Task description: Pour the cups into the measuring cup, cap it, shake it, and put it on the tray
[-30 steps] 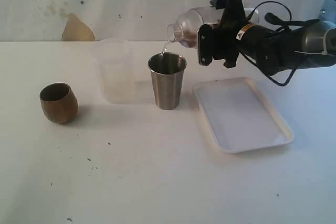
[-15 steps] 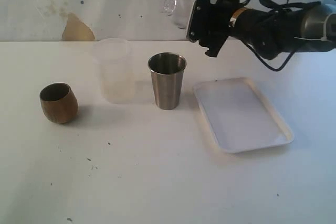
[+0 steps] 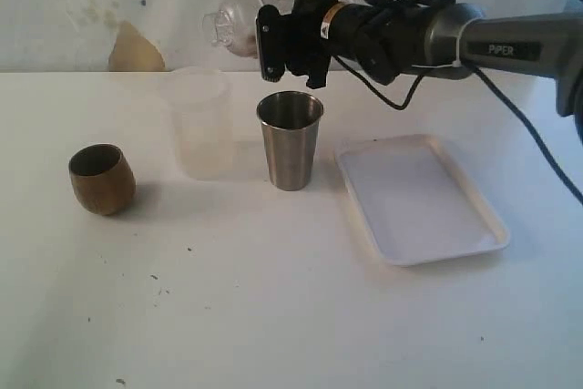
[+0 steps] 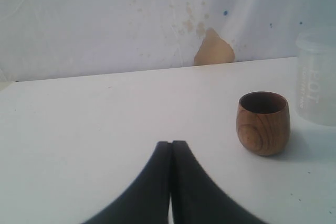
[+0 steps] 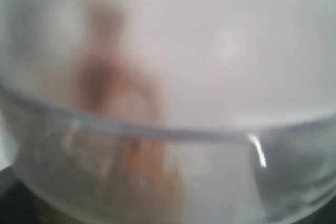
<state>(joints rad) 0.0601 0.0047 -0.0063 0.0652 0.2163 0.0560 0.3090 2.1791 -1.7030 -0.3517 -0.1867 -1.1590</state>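
Clear bottle (image 3: 239,15), clamped level in the right gripper (image 3: 290,43) above the frosted cup (image 3: 200,125) near the table's (image 3: 273,298) far edge, seems held so nothing spills; left gripper (image 4: 171,150) is pinched together, empty.

Steel tumbler (image 3: 291,148), wooden cup (image 3: 102,179), glossy plastic tray (image 3: 419,198).

brown wood-grained cup (image 3: 102,179) (dark inside), silver tumbler (image 3: 291,143), white tray (image 3: 421,198), clear bottle (image 3: 239,17), black left tool (image 4: 171,145)

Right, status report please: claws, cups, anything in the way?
Left claw shut, empty, near wooden cup. Right claw grips clear container, tipped sideways, over steel tumbler. Frosted cup beside tumbler.
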